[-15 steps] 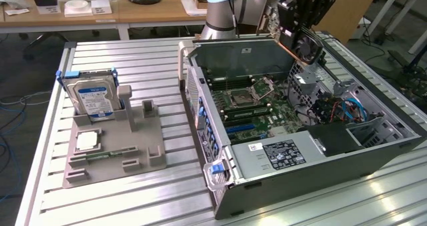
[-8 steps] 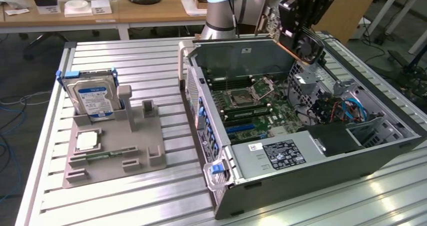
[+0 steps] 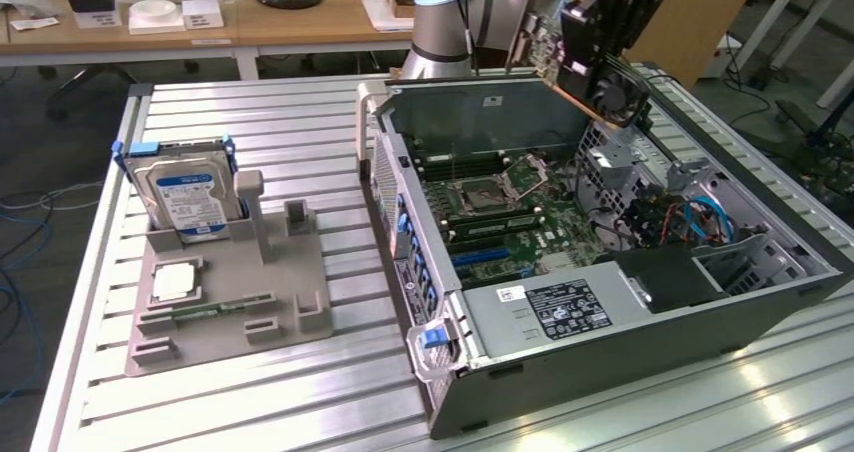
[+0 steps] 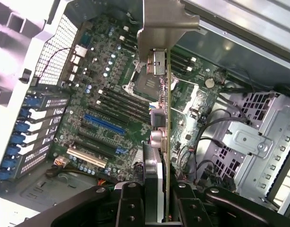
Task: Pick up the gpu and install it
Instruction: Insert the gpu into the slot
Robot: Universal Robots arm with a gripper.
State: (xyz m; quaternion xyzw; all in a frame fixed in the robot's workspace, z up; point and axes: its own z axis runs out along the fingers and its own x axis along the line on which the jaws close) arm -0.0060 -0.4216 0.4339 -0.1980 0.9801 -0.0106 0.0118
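The gpu [image 3: 611,84], a flat card with a dark fan face and a green board edge, hangs above the far right corner of the open computer case [image 3: 747,302]. My gripper [image 3: 590,42] is shut on its upper end. In the wrist view the gpu [image 4: 167,94] runs edge-on away from my gripper [image 4: 157,191], with its silvery bracket [image 4: 166,28] at the far end. The dark fingers [image 4: 128,203] press on both faces of the card. Below it lies the motherboard [image 4: 107,85] with a blue slot [image 4: 105,124] and black slots beside it.
A grey holder [image 3: 227,292] on the slatted table at the exterior view's left carries a hard drive [image 3: 187,192], a square chip [image 3: 174,282] and a memory stick [image 3: 207,314]. Inside the case are a power supply [image 3: 561,307], a metal drive cage [image 4: 249,137] and loose cables [image 3: 694,222].
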